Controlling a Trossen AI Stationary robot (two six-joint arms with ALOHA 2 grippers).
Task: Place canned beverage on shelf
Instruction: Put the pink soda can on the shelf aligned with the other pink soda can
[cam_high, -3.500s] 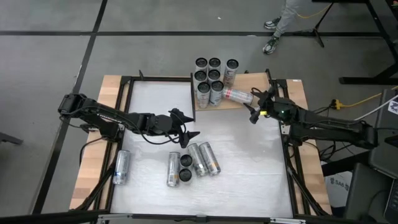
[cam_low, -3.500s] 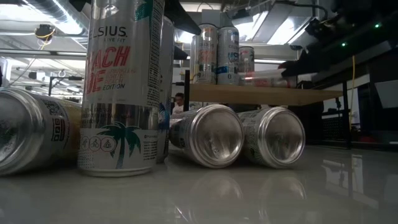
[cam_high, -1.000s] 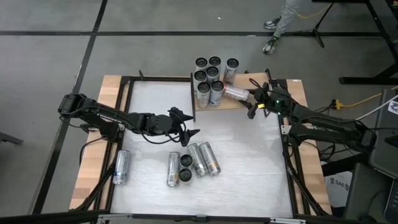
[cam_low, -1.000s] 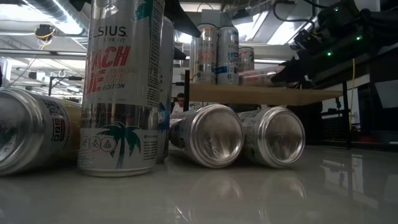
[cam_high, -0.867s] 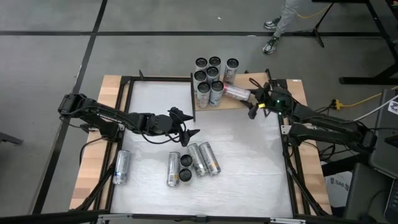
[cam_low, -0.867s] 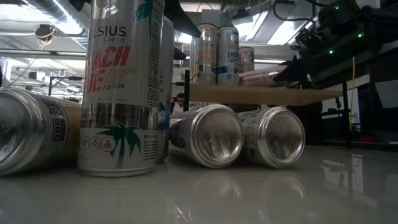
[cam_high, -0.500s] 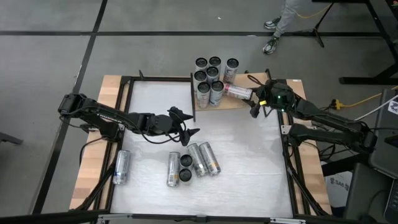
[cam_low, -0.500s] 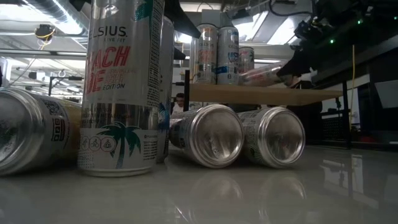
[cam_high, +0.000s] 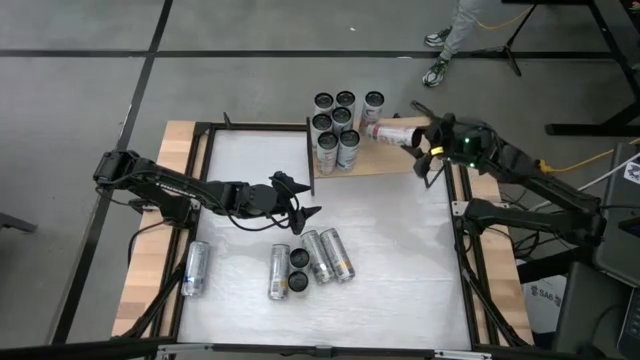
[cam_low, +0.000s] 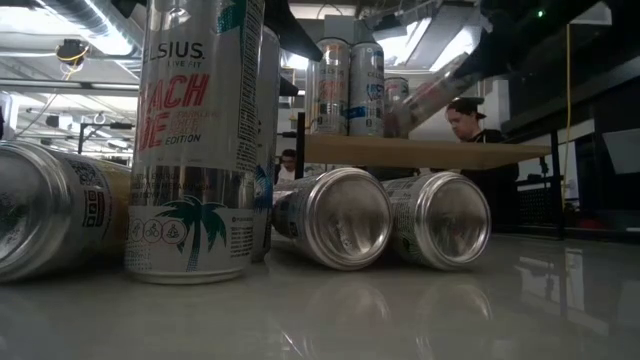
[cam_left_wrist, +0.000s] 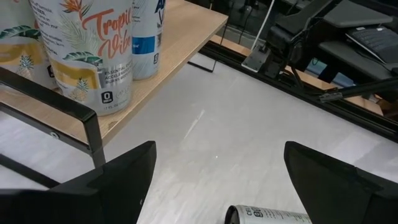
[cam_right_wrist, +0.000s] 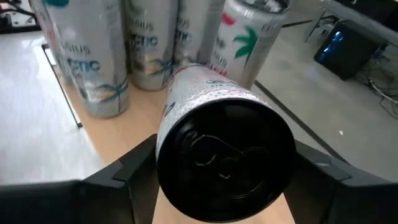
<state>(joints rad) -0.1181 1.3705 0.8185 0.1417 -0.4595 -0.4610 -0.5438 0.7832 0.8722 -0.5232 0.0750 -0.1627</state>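
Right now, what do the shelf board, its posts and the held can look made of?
Shelf board: pale wood or wood-look laminate, matte, with visible grain. Posts: black metal bar, probably painted. Can in the right pincer: thin metal, likely aluminium, with a printed glossy wall and a dark lid.

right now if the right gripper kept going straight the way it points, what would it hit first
Probably the can with the palm tree print. The right gripper is shut on a tilted can over the shelf, and that standing can lies just beyond the held can's far end. Depth is hard to judge.
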